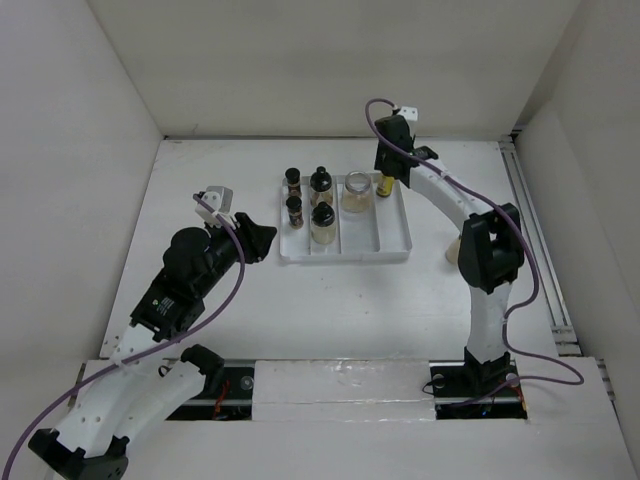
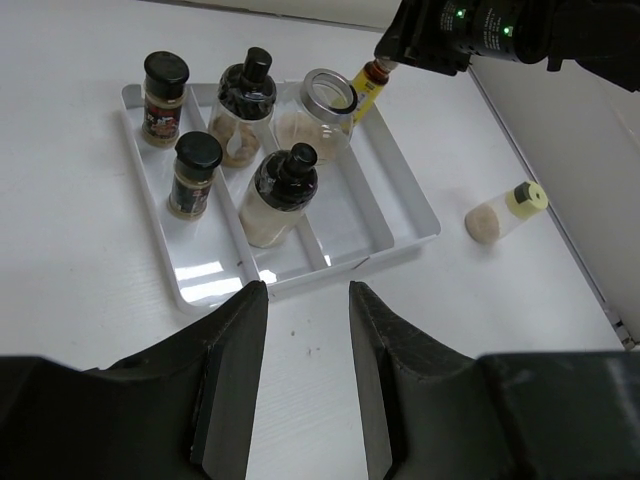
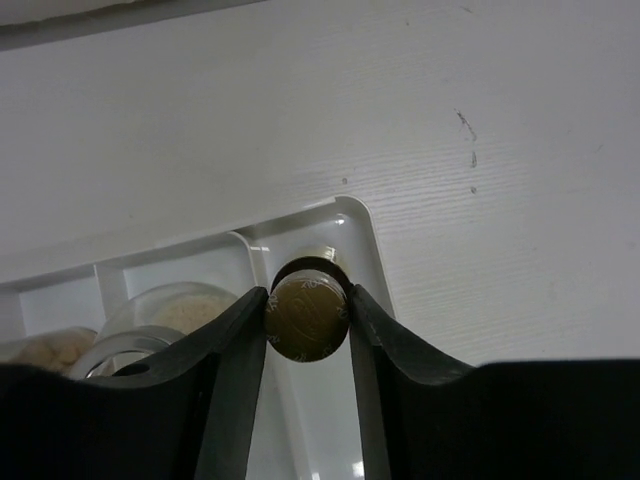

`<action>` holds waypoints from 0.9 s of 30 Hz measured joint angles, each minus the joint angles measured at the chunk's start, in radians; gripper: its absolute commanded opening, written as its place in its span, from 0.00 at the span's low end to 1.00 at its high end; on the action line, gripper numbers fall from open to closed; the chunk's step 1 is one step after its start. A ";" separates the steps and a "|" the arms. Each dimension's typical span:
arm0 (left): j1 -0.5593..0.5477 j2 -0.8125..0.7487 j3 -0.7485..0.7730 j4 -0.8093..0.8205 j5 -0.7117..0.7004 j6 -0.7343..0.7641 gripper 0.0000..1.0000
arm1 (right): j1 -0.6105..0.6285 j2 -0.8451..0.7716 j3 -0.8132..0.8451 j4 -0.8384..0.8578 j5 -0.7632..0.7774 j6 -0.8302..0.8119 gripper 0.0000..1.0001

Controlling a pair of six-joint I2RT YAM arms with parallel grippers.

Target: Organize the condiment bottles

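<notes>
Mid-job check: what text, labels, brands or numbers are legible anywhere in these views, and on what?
Nothing reads clearly in any view.
Label on the rear slim spice bottle: red and dark print, too blurred to read.
Label on the front slim spice bottle: too small and blurred to read.
Cap of the yellow bottle: faint raised marks, not legible.

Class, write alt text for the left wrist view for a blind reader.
A white divided tray holds five upright bottles and jars; the right pincer grips an amber bottle at its far right corner. A cream bottle stands upright on the table beside the tray, and the open left pincer fills the foreground.
</notes>
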 measured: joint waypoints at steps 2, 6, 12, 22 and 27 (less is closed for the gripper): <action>0.000 0.000 0.000 0.000 0.000 0.002 0.34 | 0.000 0.002 0.003 0.006 -0.002 -0.001 0.61; 0.000 0.000 0.000 0.000 0.000 0.003 0.34 | 0.000 0.002 0.015 0.016 -0.005 -0.001 0.82; 0.000 0.004 0.000 0.000 0.000 0.005 0.34 | 0.000 -0.025 0.018 0.009 -0.010 -0.002 0.90; 0.000 -0.014 0.000 -0.001 0.003 0.005 0.34 | -0.003 -0.629 -0.376 0.015 0.161 0.095 0.91; 0.000 -0.034 0.000 -0.002 0.015 0.005 0.34 | -0.135 -0.905 -0.742 -0.014 0.225 0.214 0.93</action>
